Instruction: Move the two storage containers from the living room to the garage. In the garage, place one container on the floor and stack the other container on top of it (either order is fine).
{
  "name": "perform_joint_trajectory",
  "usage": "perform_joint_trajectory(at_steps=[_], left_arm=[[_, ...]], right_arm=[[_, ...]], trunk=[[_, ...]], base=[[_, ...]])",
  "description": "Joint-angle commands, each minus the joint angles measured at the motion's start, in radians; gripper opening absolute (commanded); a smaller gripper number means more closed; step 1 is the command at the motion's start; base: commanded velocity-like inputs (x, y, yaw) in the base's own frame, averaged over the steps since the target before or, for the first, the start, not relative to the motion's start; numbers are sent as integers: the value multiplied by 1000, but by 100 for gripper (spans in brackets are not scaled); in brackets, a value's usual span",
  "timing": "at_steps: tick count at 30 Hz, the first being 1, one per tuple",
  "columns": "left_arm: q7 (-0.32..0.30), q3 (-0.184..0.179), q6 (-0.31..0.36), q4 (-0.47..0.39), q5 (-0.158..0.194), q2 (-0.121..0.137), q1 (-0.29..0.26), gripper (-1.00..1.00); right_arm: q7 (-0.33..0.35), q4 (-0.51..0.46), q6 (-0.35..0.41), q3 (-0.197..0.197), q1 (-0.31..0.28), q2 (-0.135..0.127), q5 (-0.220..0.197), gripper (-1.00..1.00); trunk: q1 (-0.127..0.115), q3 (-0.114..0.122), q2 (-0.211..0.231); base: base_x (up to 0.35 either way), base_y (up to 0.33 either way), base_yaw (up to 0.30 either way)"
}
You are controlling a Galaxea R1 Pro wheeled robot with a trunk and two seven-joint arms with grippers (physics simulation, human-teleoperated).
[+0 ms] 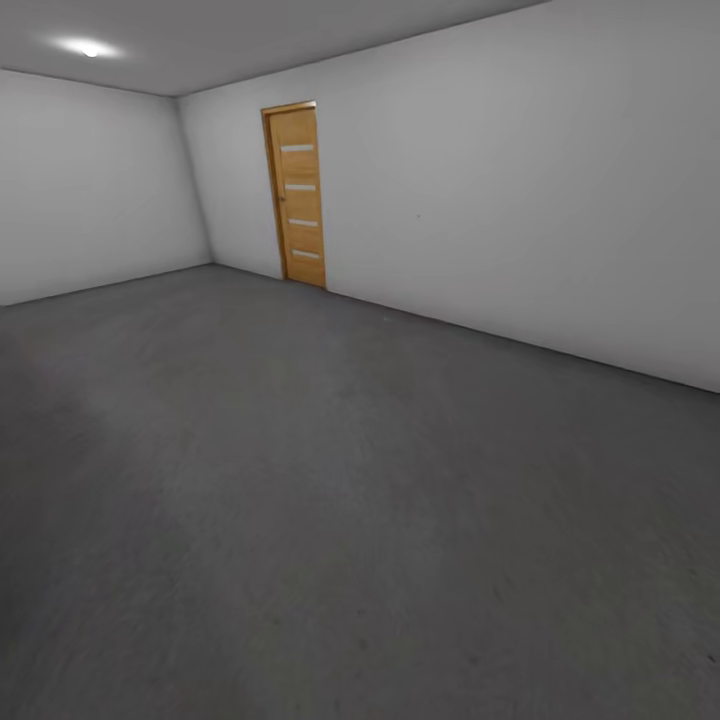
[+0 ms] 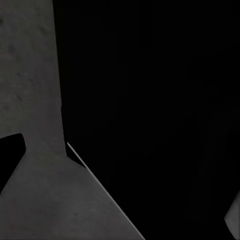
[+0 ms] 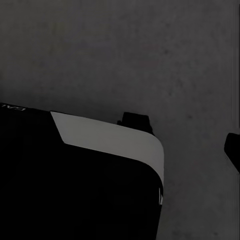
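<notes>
The head view looks over a garage interior. The nearest part, across the whole lower half of the frame, is the floor (image 1: pixel 330 520): dark grey, matte and faintly mottled, with a slightly lighter patch toward the left centre. It runs back to plain white walls (image 1: pixel 520 200). One wall crosses the right side of the frame on a diagonal, and a second wall takes up the left. They meet at a corner in the upper left. A wood-panelled door (image 1: pixel 297 193) with four narrow pale inserts stands shut in the right-hand wall, close to that corner. A ceiling light (image 1: pixel 90 47) glows at the top left, and the ceiling is cut off by the upper edge of the frame.

In the left wrist view, a large black mass of the robot's own bodywork (image 2: pixel 160 120) covers the centre and right. Its form cannot be made out. The grey floor (image 2: pixel 30 100) shows along the left side and lower left, with a small black shape cut off at the left edge. The state of the left gripper cannot be told.

In the right wrist view, a black housing with a pale grey rounded edge panel (image 3: pixel 110 142) occupies the lower left. The floor (image 3: pixel 130 55) shows beyond it. Two small dark tips, one just above the panel and one at the right edge, are cut off and hard to identify. The state of the right gripper cannot be told.
</notes>
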Motion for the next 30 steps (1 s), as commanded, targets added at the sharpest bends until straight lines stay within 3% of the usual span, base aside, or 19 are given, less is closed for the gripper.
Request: perform_joint_trajectory(at_steps=[1, 30], left_arm=[[-1, 3, -1, -2, 1, 0, 1, 100], [-1, 3, -1, -1, 1, 0, 1, 100]], right_arm=[[1, 1, -2, 1, -1, 1, 5, 100], [1, 2, -2, 1, -1, -1, 5, 100]], trunk=[[1, -1, 0], [1, -1, 0]], base=[[341, 0, 0], [341, 16, 0]])
